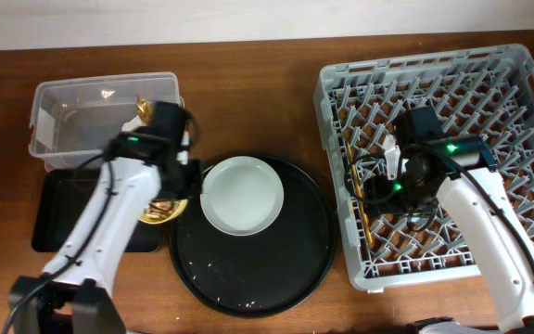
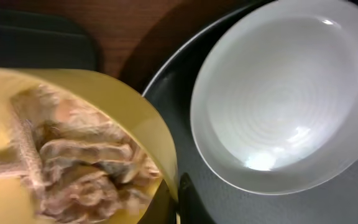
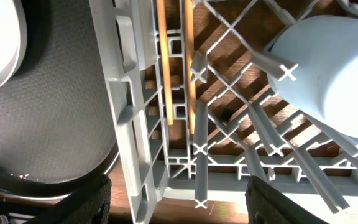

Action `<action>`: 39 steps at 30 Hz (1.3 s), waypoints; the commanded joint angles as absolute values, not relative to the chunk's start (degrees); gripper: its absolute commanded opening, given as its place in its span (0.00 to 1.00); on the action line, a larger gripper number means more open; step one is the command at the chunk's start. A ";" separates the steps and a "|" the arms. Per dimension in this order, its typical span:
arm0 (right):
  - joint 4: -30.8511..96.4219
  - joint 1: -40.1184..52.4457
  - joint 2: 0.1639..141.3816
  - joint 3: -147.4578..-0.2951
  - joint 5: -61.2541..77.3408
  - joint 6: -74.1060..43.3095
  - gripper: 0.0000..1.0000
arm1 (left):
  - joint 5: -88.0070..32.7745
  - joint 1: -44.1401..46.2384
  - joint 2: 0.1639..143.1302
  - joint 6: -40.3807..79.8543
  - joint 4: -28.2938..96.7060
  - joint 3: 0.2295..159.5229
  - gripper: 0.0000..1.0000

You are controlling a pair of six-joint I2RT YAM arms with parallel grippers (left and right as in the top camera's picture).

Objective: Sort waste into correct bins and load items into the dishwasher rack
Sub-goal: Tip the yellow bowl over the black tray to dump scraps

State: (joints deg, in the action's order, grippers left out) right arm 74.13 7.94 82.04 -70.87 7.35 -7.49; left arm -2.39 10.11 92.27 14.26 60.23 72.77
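My left gripper [image 1: 176, 192] is shut on the rim of the small yellow bowl [image 1: 160, 212], between the flat black tray [image 1: 58, 218] and the pale grey plate [image 1: 241, 195]. In the left wrist view the fingers [image 2: 176, 202] pinch the bowl [image 2: 104, 93], which holds beige-brown food scraps [image 2: 79, 168]. A brown-gold wrapper [image 1: 143, 109] lies in the clear tub [image 1: 72, 111]. My right gripper [image 3: 179, 205] is open and empty over the left front part of the grey rack [image 1: 527, 102]. The chopsticks [image 3: 162, 62] and the light blue cup [image 3: 328, 74] lie in the rack. Tissue and pink cup are only partly in view.
The plate sits on the large round black tray [image 1: 248, 269], just right of the bowl; the plate [image 2: 291, 93] and the tray [image 2: 353, 199] also show in the left wrist view. The rack's wall [image 3: 129, 106] stands close beside that tray [image 3: 48, 124]. Brown wooden table all around.
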 commanded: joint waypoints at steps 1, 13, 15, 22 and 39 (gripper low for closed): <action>74.17 7.68 80.99 -71.26 6.83 -7.27 0.70 | -23.79 -1.65 91.57 -2.02 59.42 73.95 0.00; 74.19 7.68 80.99 -71.26 6.85 -7.29 0.70 | -64.82 -31.92 104.81 -16.60 63.07 73.76 0.00; 74.19 7.70 80.99 -71.26 6.85 -7.29 0.70 | -66.32 -33.95 108.09 -16.62 64.62 73.76 0.00; 74.19 7.68 80.99 -71.26 6.85 -7.29 0.70 | -77.84 -40.03 113.91 -16.58 70.63 72.95 0.00; 74.85 7.68 80.99 -71.26 6.85 -7.29 0.70 | -78.56 -43.42 113.89 -27.73 71.16 72.95 0.00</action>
State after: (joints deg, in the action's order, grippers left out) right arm 74.78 7.94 82.02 -70.87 7.35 -7.51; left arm -76.55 -43.20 113.38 -22.00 71.75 72.86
